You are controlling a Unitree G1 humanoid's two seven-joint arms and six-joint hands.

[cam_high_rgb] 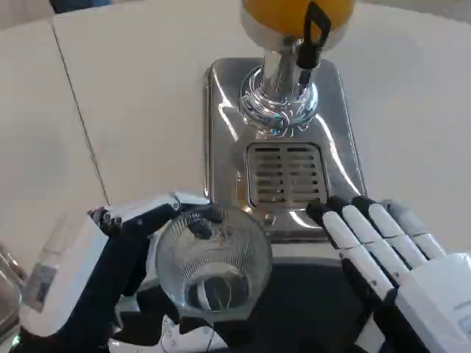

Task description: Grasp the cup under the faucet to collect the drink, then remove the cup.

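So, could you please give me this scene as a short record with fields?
cup: clear glass cup, short of the drip grate
left hand: left hand holds the cup
right hand: right hand, fingers straight, raised higher than the dispenser base
faucet: black handle below the orange tank
cup under faucet: not yet

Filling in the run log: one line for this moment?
left hand holds cup | cup empty, short of drip tray | right hand open | faucet ahead

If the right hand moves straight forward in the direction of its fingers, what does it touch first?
Probably the dispenser's tap or tank: the right hand points its fingers up and slightly left, with the tips well higher than the steel base. Depth is uncertain.
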